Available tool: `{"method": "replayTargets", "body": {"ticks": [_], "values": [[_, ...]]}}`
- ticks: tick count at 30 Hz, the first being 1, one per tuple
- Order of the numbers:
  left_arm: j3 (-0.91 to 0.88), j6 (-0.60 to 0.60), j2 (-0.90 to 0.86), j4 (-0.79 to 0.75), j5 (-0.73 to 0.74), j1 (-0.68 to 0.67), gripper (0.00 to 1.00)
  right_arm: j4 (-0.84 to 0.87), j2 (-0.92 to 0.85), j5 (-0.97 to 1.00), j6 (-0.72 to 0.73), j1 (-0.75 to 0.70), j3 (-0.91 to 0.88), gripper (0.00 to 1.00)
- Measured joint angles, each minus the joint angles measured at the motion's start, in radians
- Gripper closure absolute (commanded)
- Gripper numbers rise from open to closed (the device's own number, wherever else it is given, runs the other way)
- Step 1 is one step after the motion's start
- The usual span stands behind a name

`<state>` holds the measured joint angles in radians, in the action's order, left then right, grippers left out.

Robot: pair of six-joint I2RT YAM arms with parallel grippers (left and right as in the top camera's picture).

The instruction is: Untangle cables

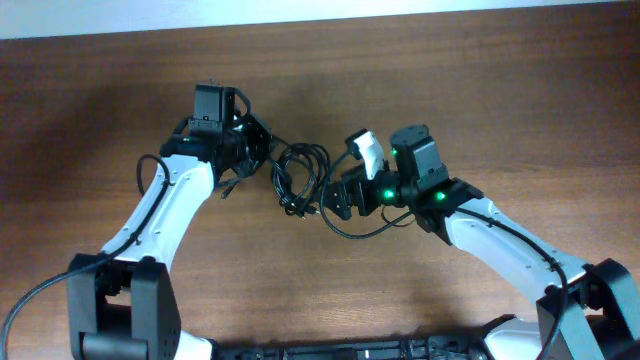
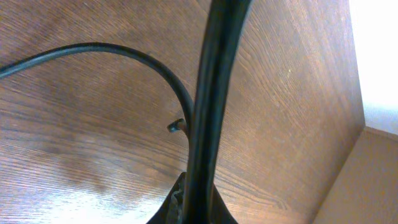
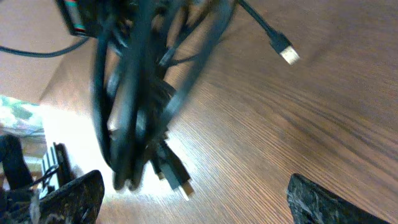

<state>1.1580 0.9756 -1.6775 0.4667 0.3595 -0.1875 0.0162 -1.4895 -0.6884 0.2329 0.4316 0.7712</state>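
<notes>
The cables [image 1: 300, 175] form a tangled black bundle of loops above the brown table between my two arms. My left gripper [image 1: 258, 146] sits at the bundle's left side. In the left wrist view it [image 2: 198, 208] is shut on one thick black cable [image 2: 208, 93] that runs straight up from the jaws. A second cable [image 2: 93, 48] arcs in from the left and ends in a small plug [image 2: 176, 126]. My right gripper [image 1: 332, 198] is at the bundle's right side. Its fingers [image 3: 71, 199] stand wide open with nothing between them, just below the hanging cables [image 3: 134, 93] and a gold-tipped plug [image 3: 184, 185].
Another plug end [image 3: 286, 53] lies on the wood beyond the bundle. One loose cable loop [image 1: 360, 232] trails under the right arm. The table's far edge [image 2: 356, 118] meets a white wall. Thick black wires [image 1: 40, 290] run from the left arm's base.
</notes>
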Motion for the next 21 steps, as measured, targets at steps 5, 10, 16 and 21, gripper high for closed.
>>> {"method": "replayTargets", "body": {"ticks": [5,10,16,21], "values": [[0.0,0.0,0.0,0.0,0.007,-0.023,1.0,0.15,0.0,-0.063,0.11,0.002,-0.002,0.59],[0.0,0.0,0.0,0.0,-0.046,-0.13,1.0,0.152,-0.004,-0.027,0.212,0.047,-0.002,0.96],[0.0,0.001,0.0,-0.003,-0.199,-0.22,1.0,0.181,-0.008,0.022,0.455,0.066,-0.005,0.96],[0.0,0.001,0.0,-0.012,-0.331,-0.278,1.0,0.211,-0.015,0.036,0.553,0.067,-0.015,0.96]]}}
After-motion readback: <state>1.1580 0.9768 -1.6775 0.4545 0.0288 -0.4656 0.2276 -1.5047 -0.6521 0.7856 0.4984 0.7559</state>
